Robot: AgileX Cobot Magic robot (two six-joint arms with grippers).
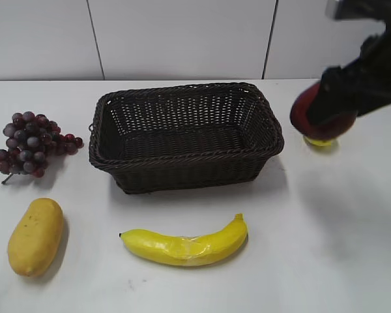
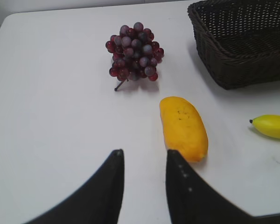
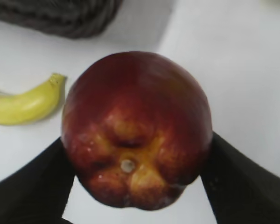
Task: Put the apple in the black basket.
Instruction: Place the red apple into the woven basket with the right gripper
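Bright, even light fills all three views, and the white table (image 1: pixel 352 261) is nearly washed out. Shadows are soft: a faint one lies under the basket (image 1: pixel 182 134) and banana (image 1: pixel 186 244). At the upper right of the exterior frame the right gripper (image 1: pixel 342 104) is motion-blurred. In the right wrist view the apple (image 3: pixel 137 128) is soft-focused with mild sheen, the background blurred

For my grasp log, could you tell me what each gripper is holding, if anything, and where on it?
The right gripper holds the apple by its opposite sides, one finger on each flank. The left gripper holds nothing.
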